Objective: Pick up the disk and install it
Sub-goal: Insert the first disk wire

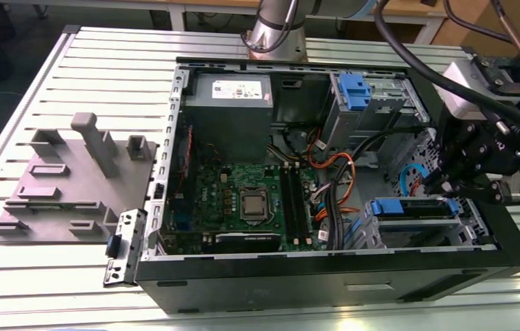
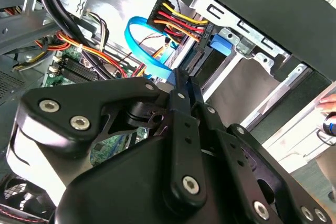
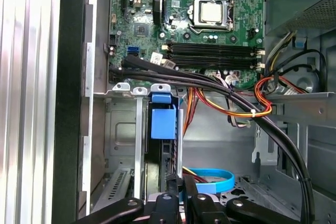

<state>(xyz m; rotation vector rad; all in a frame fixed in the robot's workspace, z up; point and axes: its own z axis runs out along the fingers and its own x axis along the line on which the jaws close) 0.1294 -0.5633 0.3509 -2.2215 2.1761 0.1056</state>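
Note:
The disk [image 1: 414, 219] sits in the lower drive cage at the front corner of the open computer case, on the exterior view's right, with its blue rail [image 1: 405, 205] facing the motherboard. In both wrist views its blue tab [image 3: 163, 121] and dark edge [image 2: 202, 61] lie just beyond the fingertips. My gripper [image 1: 446, 185] hangs inside the case beside that cage. Its fingers [image 3: 172, 188] are pressed together with nothing between them. The tips [image 2: 184, 85] are right at the disk's connector end; I cannot tell whether they touch it.
A blue data cable [image 2: 149, 59] and red-yellow power wires [image 2: 178, 22] crowd the disk's end. Black cables [image 3: 210, 85] cross above the motherboard [image 1: 251, 200]. A bare blue bracket [image 1: 352, 91] sits in the upper bay beside the grey power supply [image 1: 232, 93]. A grey fixture [image 1: 72, 183] lies outside the case.

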